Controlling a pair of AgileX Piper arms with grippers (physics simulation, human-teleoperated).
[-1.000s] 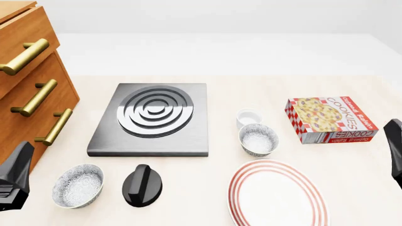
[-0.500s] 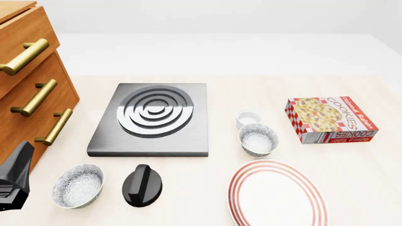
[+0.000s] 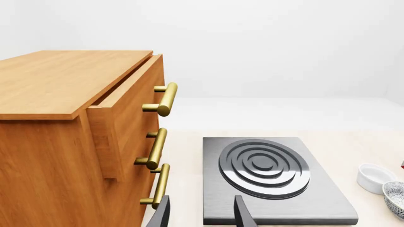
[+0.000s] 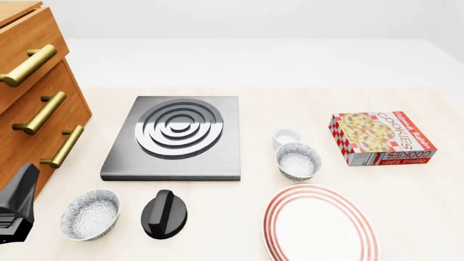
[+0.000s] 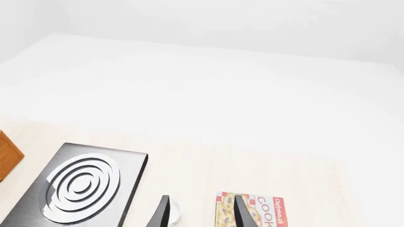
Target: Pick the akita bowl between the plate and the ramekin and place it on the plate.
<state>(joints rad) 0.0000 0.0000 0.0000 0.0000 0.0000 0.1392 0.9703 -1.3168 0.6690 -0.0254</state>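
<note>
Speckled grey and white, the akita bowl (image 4: 298,161) is seen standing upright on the pale table (image 4: 406,201), right of centre. It is bracketed by the ramekin (image 4: 287,135) just beyond it on the far side and the red-ringed plate (image 4: 320,224) just in front on the near side; whether it touches either cannot be told. A look-alike speckled bowl (image 4: 90,213) lies well apart at the near left, beside a black knob (image 4: 164,213), and should be ignored.

The task is judged to be at its start: nothing has been grasped. The right gripper (image 5: 200,210) is shown only in its wrist view, held high, with its 2 fingers parted and empty, above the cookie box (image 4: 382,138). The left gripper (image 3: 200,213) is likewise parted and empty, pointed at the burner plate (image 4: 176,136) beside the wooden drawer cabinet (image 4: 32,109).

A descent of the right gripper toward the target bowl's rim is called for next, with 1 finger set inside the rim and clear of the ramekin.
</note>
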